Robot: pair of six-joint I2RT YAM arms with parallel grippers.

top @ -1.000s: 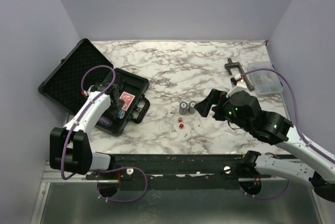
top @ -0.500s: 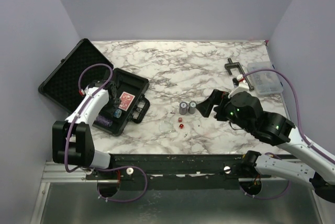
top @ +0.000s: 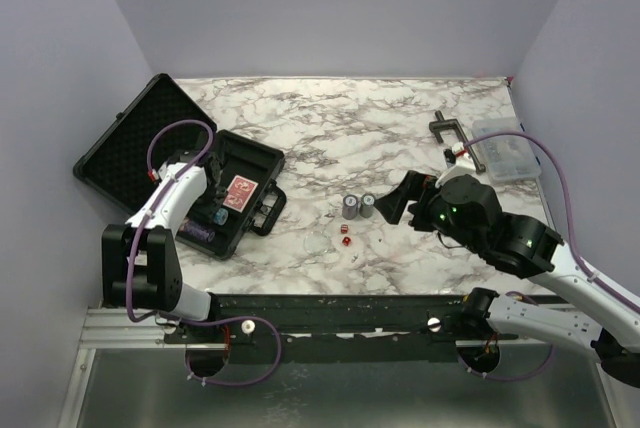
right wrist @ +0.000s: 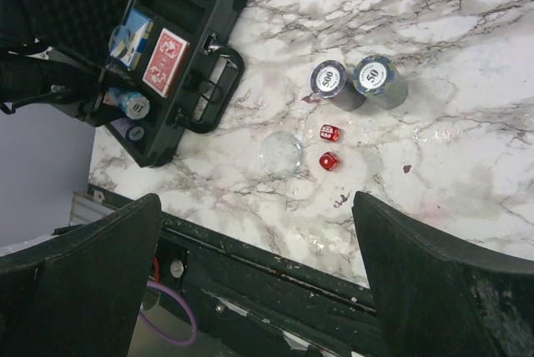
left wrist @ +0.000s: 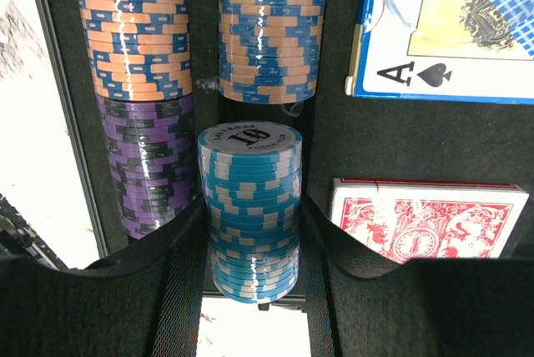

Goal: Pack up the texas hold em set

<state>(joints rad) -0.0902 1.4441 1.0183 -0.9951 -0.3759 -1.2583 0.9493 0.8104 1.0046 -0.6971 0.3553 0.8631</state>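
At nine o'clock, left gripper (left wrist: 252, 244) clasps a blue stack (left wrist: 249, 182) down inside the case (top: 125, 143). Released crooked, it could topple and wedge askew there. Jaws wide, right gripper (top: 393, 198) hangs with grey stacks (top: 358, 206) and dice (top: 347, 235) loose at its nine o'clock.

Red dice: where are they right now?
In the top view, the red dice lie near the middle of the marble table, just below the two grey chip stacks.
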